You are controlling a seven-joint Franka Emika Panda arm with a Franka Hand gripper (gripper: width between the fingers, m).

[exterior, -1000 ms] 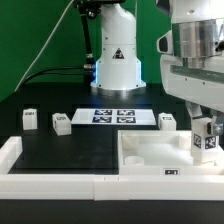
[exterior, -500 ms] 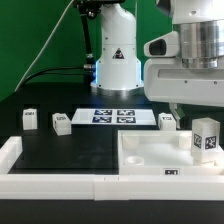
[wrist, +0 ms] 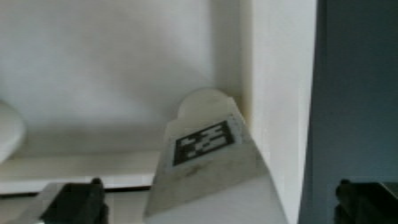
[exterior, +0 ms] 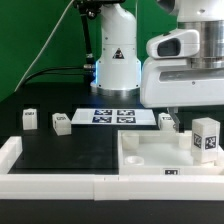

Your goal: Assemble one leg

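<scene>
Leg (exterior: 206, 138) stands in tray-like piece's (exterior: 160, 152) corner, exterior view's right. Gripper (wrist: 221, 203) hangs above, jaws wide, empty. Placement looks done; tightness unclear.

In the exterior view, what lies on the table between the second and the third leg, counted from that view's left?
The marker board lies flat between the second leg and the third leg; the exterior view shows it.

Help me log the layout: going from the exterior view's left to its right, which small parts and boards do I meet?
first leg → second leg → marker board → third leg → fourth leg, standing in the tray, which spans too wide to rank.
</scene>
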